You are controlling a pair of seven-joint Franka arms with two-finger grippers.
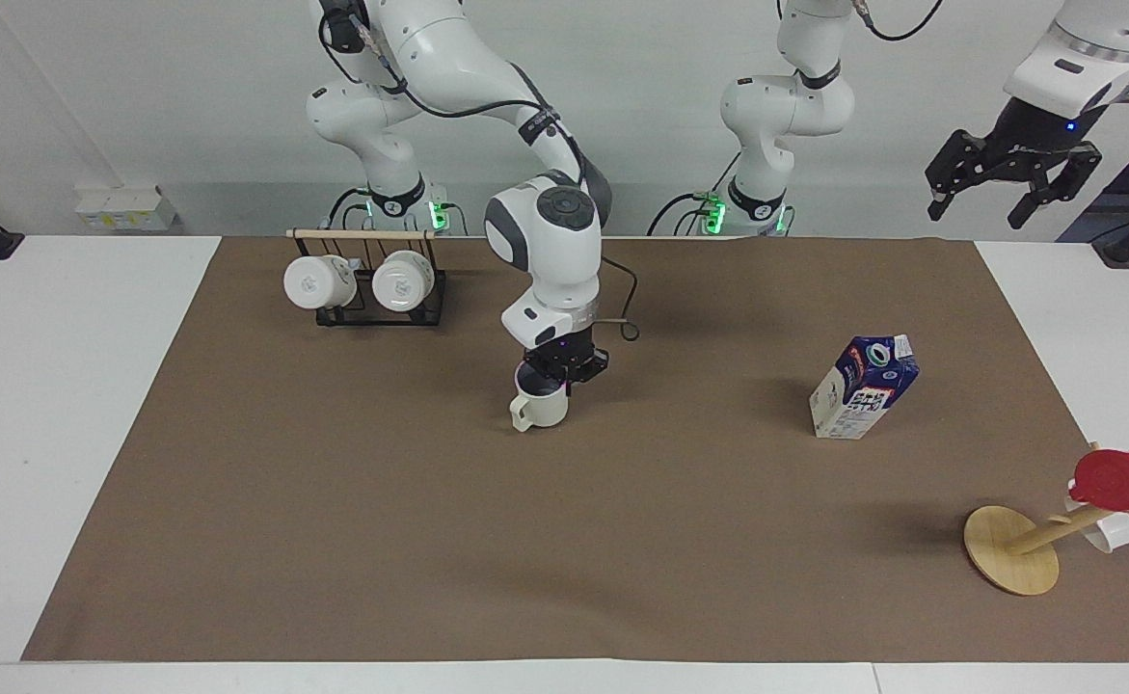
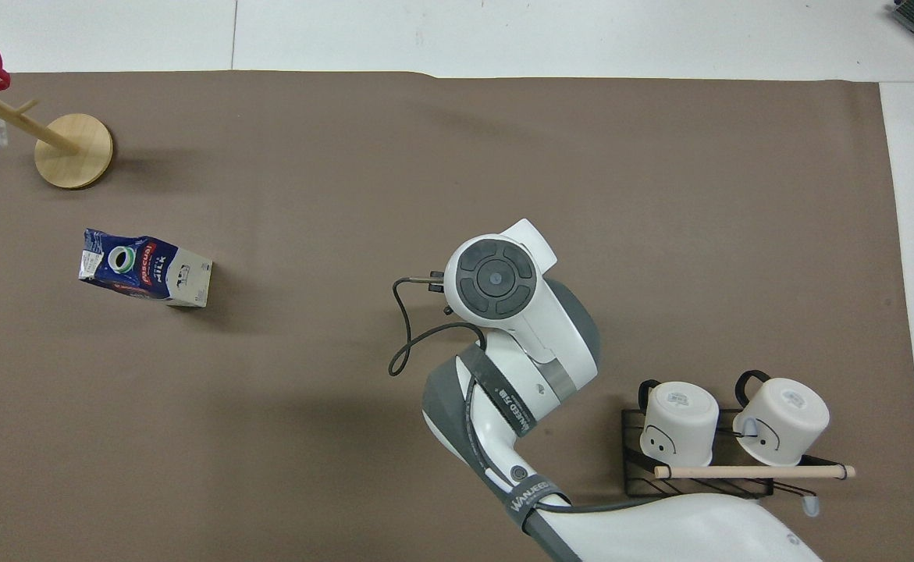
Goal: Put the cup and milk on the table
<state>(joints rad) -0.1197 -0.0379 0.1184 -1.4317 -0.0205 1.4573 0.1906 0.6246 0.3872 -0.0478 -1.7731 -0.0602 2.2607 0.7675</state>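
Mid-tabletop (image 1: 92, 386), brown sheet | right end effector (image 1: 561, 376) clamped on cup (image 1: 539, 406) rim, cup upright, at or just above sheet, contact unclear | milk (image 1: 863, 387) upright-tilted toward left arm's end, well apart from cup | left end effector (image 1: 1012, 188) fingers apart, raised, waiting, the arm nearer the milk

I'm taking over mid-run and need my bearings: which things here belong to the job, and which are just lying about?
Job:
- cup, gripped at its rim by the shut right gripper
- milk carton, standing on the brown sheet
- table
- left gripper, open, waiting raised off the table's end

Lying about:
- two white mugs on a black rack
- red cup on a wooden mug tree
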